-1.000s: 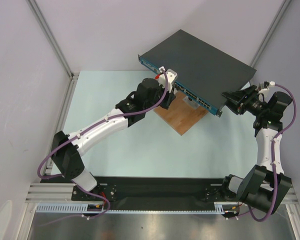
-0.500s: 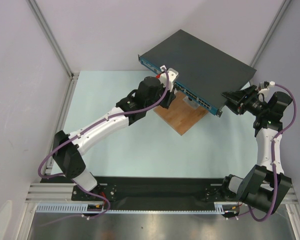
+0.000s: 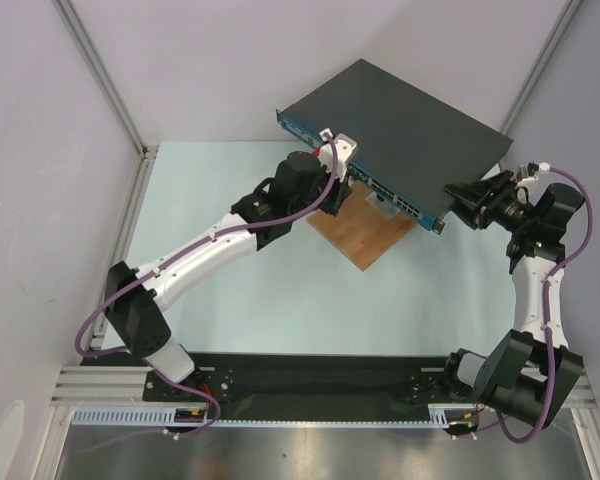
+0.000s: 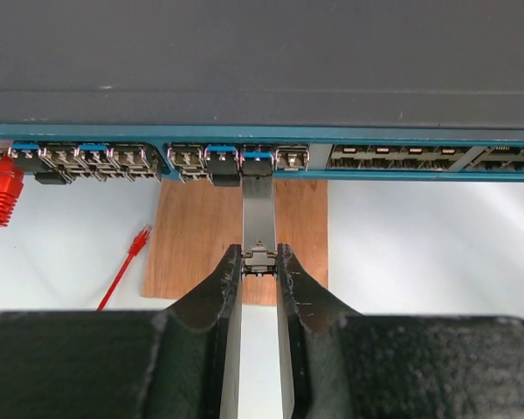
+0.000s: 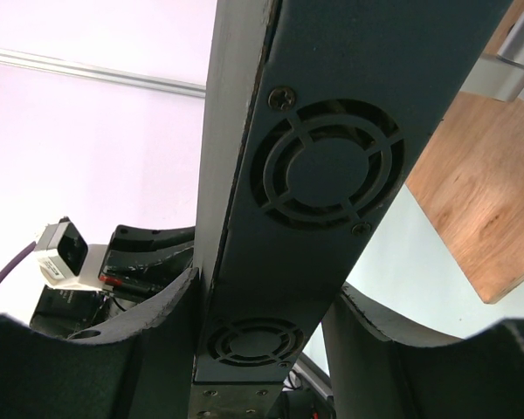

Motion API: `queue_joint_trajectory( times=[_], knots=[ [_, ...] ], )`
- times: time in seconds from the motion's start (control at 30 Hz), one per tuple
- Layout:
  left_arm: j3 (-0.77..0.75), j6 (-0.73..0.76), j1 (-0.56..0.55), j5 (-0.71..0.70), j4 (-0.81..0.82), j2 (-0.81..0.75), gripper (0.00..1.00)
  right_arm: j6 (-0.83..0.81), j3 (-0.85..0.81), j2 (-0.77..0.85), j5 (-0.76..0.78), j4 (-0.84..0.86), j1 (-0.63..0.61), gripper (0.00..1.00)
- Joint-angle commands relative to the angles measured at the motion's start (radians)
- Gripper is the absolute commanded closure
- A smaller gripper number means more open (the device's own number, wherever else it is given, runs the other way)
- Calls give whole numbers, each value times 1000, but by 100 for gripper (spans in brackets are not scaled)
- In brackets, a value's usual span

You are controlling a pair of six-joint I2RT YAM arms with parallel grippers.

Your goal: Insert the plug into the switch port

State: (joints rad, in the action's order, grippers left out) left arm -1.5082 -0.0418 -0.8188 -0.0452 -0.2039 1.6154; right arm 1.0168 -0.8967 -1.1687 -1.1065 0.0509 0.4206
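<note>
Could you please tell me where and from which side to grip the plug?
As the left gripper does: pinch the plug at its rear end, across its narrow sides, coming straight at the switch front, being a slim bar pointing into the port.

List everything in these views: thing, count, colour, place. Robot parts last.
switch: one, dark grey with a blue front strip of ports, at the far side of the table, its front edge over the wooden board.
plug: one, grey metal, its tip at a port in the blue strip; depth cannot be told.
wooden board: one, brown, flat on the table below the switch's front.
red cable ends: two, red, left of the plug; one up by the leftmost ports, one lying on the table.
table: one, pale blue-green.
left gripper: one, black, closed on the plug's rear end.
right gripper: one, black, clamped across the switch's vented end.
</note>
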Motion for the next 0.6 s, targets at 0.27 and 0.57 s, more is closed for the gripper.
queue_joint_trajectory(
  times=[0.27, 0.57],
  knots=[
    [-3, 5, -5, -27, 138, -83, 100, -98, -18, -29, 46, 63, -31, 100],
    [14, 23, -6, -27, 176, -35, 100, -98, -19, -34, 46, 67, -34, 100]
  ],
)
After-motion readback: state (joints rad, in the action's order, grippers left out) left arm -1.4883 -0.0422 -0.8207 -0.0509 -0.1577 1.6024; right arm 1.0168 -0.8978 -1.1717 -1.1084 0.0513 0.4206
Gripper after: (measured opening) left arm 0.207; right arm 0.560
